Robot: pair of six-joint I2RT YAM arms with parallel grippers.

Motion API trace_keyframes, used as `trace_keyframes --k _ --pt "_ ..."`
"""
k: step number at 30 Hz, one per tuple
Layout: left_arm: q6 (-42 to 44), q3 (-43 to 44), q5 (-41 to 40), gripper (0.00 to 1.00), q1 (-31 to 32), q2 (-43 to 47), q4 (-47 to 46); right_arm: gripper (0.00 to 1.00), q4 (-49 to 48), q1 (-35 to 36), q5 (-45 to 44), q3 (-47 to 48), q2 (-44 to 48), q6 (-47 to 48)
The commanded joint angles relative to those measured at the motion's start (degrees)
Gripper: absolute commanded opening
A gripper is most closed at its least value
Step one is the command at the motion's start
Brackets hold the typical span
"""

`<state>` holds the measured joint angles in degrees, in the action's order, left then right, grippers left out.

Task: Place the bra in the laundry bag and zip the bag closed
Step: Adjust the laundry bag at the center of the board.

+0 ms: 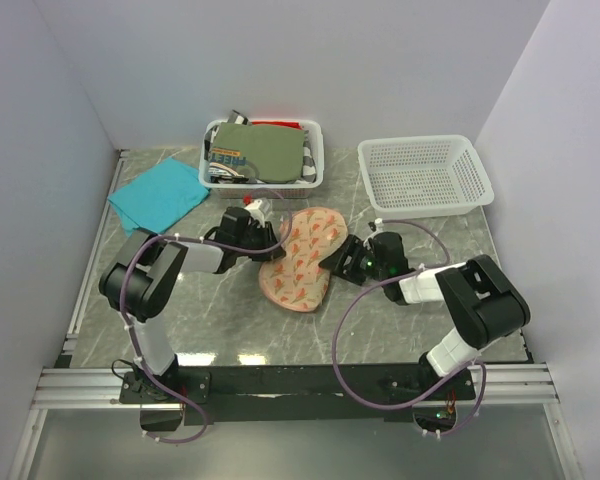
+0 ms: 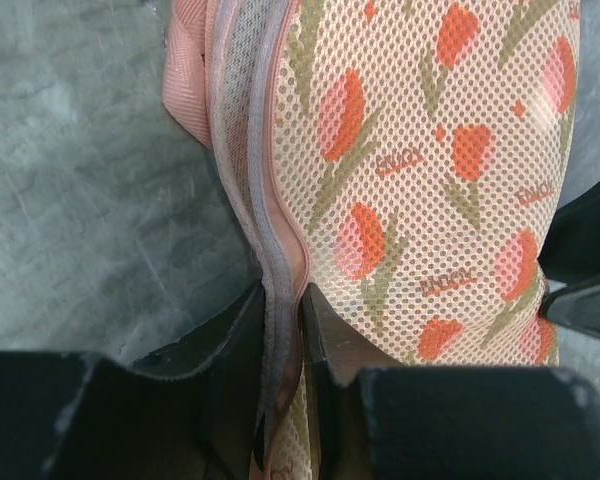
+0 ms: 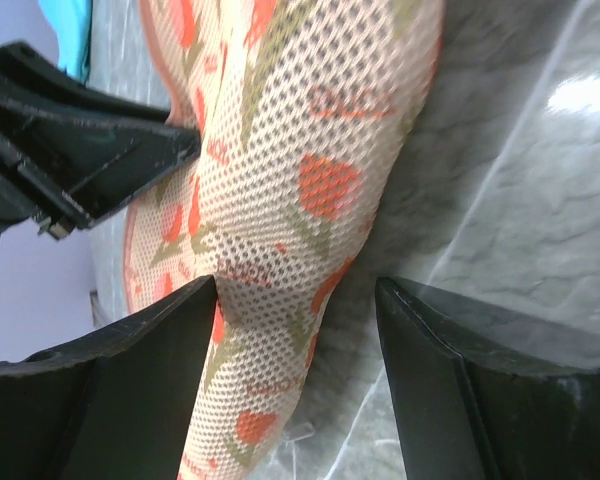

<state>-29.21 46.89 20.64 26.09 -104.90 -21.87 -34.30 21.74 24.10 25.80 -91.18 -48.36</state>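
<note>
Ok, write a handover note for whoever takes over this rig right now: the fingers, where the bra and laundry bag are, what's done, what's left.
Left gripper: fingers shut on the zipper edge of the laundry bag.
Right gripper: open, fingers either side of the bag's opposite edge, one touching the mesh, not clamped.
Laundry bag: lying flat mid-table between the two arms.
Bra: not in sight in any view; it may be inside the bag, but that cannot be confirmed.
Done: bag held at its edge.
Left: confirm the bra is inside, then run the zip shut. How far it is zipped cannot be told.
</note>
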Motion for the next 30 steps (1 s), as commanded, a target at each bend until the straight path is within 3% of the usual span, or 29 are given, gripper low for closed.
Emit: trace_keyframes --k 1,8,17,30 --pt "4.16 2.32 -0.69 0.28 0.11 -1.97 5.08 0.73 0.66 -1.35 -6.52 0.30 -1.54 0.81" --pt "5.74 2.77 2.46 0.27 0.11 -2.42 5.70 0.74 -7.26 -2.93 -2.66 2.50 -8.83 -1.91" --pt "6.10 1.80 7.30 0.27 0.11 -3.02 3.76 0.73 -9.98 -2.67 3.75 6.54 -13.50 -0.69" --pt "6.01 4.26 8.89 0.27 0.11 -4.70 4.20 0.70 -7.27 0.41 12.46 8.03 -11.65 4.32"
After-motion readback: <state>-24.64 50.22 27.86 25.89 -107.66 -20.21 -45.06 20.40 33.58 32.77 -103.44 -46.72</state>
